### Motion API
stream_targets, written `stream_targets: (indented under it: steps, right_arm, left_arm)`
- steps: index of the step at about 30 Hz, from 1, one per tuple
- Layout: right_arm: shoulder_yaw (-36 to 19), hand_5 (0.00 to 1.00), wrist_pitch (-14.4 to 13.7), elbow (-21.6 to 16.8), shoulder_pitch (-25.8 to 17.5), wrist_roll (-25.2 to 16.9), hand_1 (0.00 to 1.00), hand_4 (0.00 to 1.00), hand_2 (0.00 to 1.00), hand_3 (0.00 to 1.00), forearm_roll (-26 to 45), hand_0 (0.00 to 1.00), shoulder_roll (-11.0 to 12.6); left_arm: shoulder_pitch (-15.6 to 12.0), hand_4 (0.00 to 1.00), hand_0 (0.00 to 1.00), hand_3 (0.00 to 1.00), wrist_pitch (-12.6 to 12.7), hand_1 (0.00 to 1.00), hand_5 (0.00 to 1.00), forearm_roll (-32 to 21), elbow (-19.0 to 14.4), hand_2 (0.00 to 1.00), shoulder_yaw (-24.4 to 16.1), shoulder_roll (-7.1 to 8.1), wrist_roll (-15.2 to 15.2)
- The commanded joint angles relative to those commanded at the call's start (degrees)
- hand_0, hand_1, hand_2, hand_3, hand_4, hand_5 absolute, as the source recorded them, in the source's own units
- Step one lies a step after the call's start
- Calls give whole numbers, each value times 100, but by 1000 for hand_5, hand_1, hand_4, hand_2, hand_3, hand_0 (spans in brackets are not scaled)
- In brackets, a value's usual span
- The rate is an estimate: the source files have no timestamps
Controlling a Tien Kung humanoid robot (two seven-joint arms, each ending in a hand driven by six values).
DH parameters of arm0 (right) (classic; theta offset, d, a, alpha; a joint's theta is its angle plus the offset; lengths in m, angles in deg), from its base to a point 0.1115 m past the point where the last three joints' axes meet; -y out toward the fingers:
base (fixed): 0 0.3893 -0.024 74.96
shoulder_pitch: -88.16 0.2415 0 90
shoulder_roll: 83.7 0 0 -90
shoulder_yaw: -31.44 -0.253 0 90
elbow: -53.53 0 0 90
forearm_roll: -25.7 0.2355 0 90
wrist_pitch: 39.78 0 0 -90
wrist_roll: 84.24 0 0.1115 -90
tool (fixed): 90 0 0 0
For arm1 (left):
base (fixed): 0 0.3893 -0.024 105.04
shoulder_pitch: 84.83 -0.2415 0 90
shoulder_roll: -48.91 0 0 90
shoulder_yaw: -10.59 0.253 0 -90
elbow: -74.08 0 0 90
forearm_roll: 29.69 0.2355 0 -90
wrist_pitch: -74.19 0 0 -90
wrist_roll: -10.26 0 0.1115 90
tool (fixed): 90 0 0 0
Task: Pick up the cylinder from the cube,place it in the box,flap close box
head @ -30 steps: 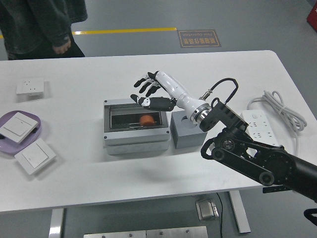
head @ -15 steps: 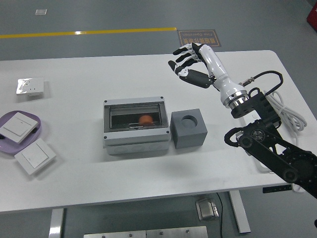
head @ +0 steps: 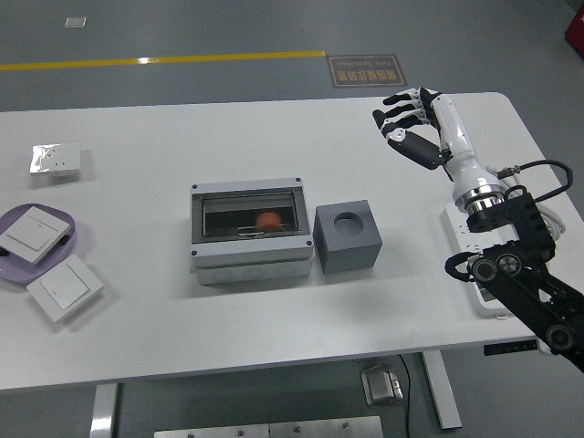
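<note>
The right hand [head: 408,123] hangs over the far right of the worktop [head: 137,338], fingers loosely spread and holding nothing; the left arm is out of view, so this is the only hand near the work. The box [head: 247,232] lies well apart from it, down and to the left, with the grey cube [head: 347,237] just beside the box's right end and between the two. The box's long axis runs left to right across the worktop; its clear flap appears to be down over the opening, and the orange cylinder [head: 267,220] shows inside through it. The cube's round socket is empty. Half a second earlier the hand was nearer the box, above and just right of the cube; it has since drawn back to the right and away; box, cube and cylinder have not shifted.
</note>
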Motion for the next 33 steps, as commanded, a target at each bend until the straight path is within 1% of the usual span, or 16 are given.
stream_targets:
  steps: [2, 3, 8, 9, 14, 16, 22, 26, 27, 29, 33]
  right_arm:
    - [-42, 466, 15, 15, -57, -24, 506, 752, 537, 598, 49, 552, -35]
    - [-79, 471, 37, 22, -91, -17, 627, 756, 624, 624, 45, 558, -63]
    - [-219, 471, 104, 67, -208, 4, 627, 756, 624, 624, 23, 558, -191]
    - [-228, 471, 112, 72, -221, 12, 664, 761, 660, 667, -17, 566, -204]
    - [-274, 471, 81, 115, -271, 134, 664, 761, 660, 667, -575, 566, -233]
    - [-284, 472, 51, 137, -302, 122, 666, 759, 664, 674, -693, 582, -239]
    - [-286, 475, -17, 233, -403, -56, 674, 757, 664, 674, -478, 590, -306]
    - [-303, 475, -20, 257, -437, -102, 674, 757, 664, 674, -417, 590, -357]
    - [-313, 472, -21, 258, -446, -105, 693, 758, 691, 709, -426, 589, -368]
    - [-329, 472, -21, 259, -460, -99, 693, 758, 691, 709, -461, 589, -380]
    - [-349, 474, -22, 230, -477, -19, 693, 760, 692, 728, -812, 585, -384]
  left_arm:
    - [2, 698, 614, 623, 1, 625, 245, 11, -16, 596, 69, 3, 4]
    - [-3, 697, 615, 623, 3, 625, 244, 11, -26, 596, 129, -4, 11]
    - [-46, 697, 615, 623, 3, 625, 244, 2, -49, 596, 254, -39, 38]
    - [-52, 696, 615, 623, 2, 625, 243, -12, -47, 596, 261, -38, 35]
    - [-45, 696, 615, 623, -14, 625, 243, -64, -40, 596, 219, -4, 20]
    - [-38, 694, 614, 623, -22, 625, 241, -92, -36, 596, 222, 10, 18]
    - [-37, 694, 614, 623, -41, 625, 241, -220, -10, 596, 268, 69, 25]
    - [-40, 694, 614, 623, -49, 625, 241, -231, -8, 596, 237, 103, 21]
    - [-39, 694, 614, 623, -52, 625, 241, -230, -8, 596, 228, 105, 21]
    - [-39, 694, 614, 623, -56, 625, 241, -228, -9, 596, 225, 102, 24]
    - [-39, 694, 614, 622, -63, 625, 240, -225, -12, 596, 229, 107, 27]
